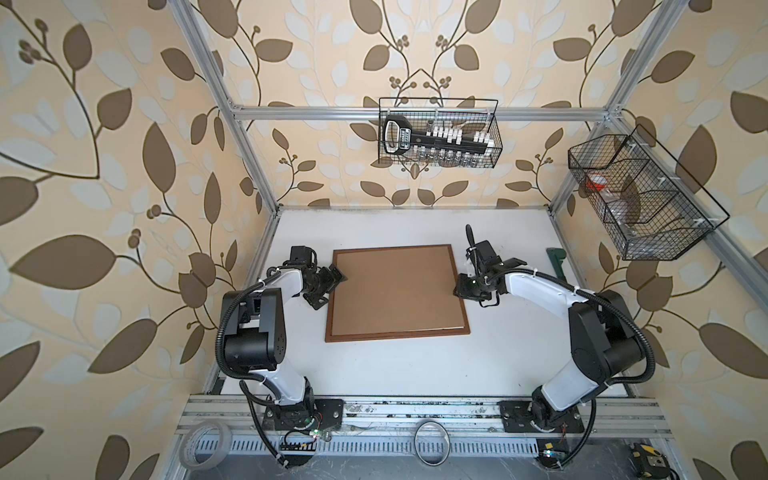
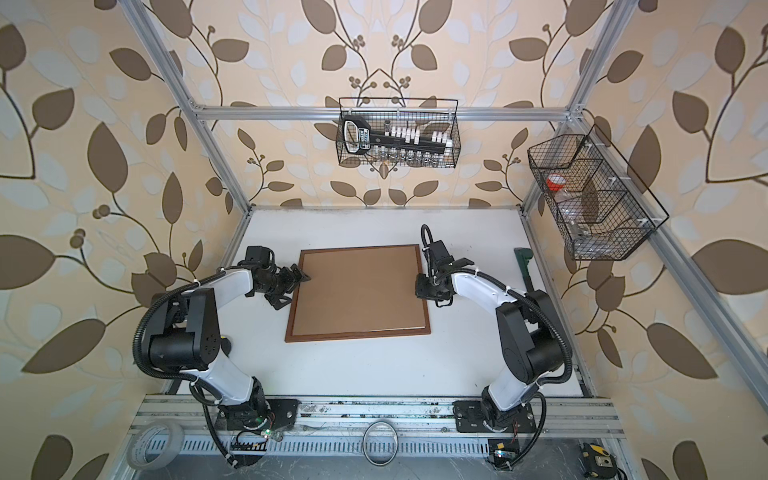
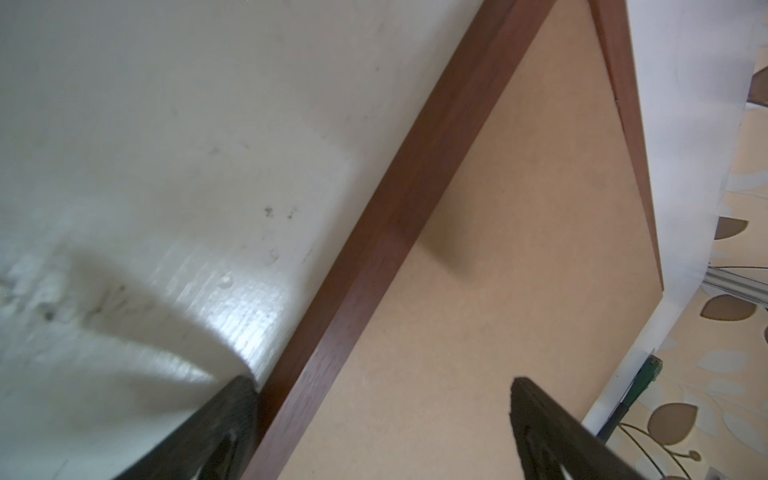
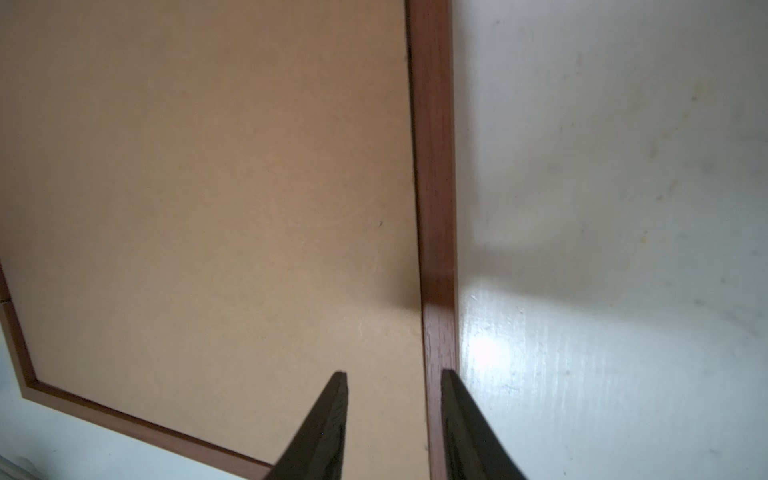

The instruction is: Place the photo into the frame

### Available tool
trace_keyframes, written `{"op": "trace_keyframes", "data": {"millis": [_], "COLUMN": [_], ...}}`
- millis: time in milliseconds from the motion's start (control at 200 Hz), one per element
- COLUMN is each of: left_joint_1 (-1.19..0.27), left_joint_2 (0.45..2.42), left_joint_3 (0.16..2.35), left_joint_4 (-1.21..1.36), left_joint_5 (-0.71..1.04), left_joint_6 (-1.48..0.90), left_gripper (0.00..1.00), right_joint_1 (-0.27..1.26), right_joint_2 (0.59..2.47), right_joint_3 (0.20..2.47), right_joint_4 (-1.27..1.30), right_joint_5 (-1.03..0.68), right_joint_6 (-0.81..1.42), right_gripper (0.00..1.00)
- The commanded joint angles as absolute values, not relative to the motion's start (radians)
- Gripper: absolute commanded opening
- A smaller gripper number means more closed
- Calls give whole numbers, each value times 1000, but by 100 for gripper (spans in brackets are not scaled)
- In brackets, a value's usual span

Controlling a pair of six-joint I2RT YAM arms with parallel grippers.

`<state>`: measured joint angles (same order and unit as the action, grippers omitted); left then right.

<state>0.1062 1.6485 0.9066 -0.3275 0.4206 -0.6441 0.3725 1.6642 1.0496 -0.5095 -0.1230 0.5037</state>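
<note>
The frame [image 1: 397, 336] [image 2: 357, 336] lies flat on the white table, its thin reddish-brown border around a plain brown backing board [image 1: 397, 289]. The photo is hidden from every view. My left gripper [image 1: 330, 293] [image 3: 381, 380] is open wide at the frame's left side. One fingertip [image 3: 245, 382] is over the table outside the border [image 3: 399, 232] and the other is over the board. My right gripper [image 1: 459, 286] [image 4: 394, 373] is at the frame's right side with a narrower gap. It straddles the border [image 4: 434, 166] without clamping it.
A wire basket [image 1: 438, 133] with a black tool hangs on the back wall and another [image 1: 636, 199] on the right wall. A green tool [image 1: 555, 259] lies along the table's right edge. A tape roll [image 1: 205, 442] and a ring [image 1: 432, 440] sit on the front rail.
</note>
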Motion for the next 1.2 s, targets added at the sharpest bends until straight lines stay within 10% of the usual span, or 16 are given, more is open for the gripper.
{"op": "trace_keyframes", "data": {"millis": [0, 1195], "left_joint_1": [117, 113], "left_joint_2": [1663, 1702], "left_joint_3": [907, 861], "left_joint_4": [-373, -318], "left_joint_5": [431, 508], "left_joint_6": [-620, -632], "left_gripper": [97, 88], "right_joint_1": [382, 376], "right_joint_2": [1699, 1678], "right_joint_3": [1059, 999], "right_joint_4": [-528, -255], "right_joint_5": [-112, -605], "right_joint_6": [485, 611], "right_gripper": [38, 34]}}
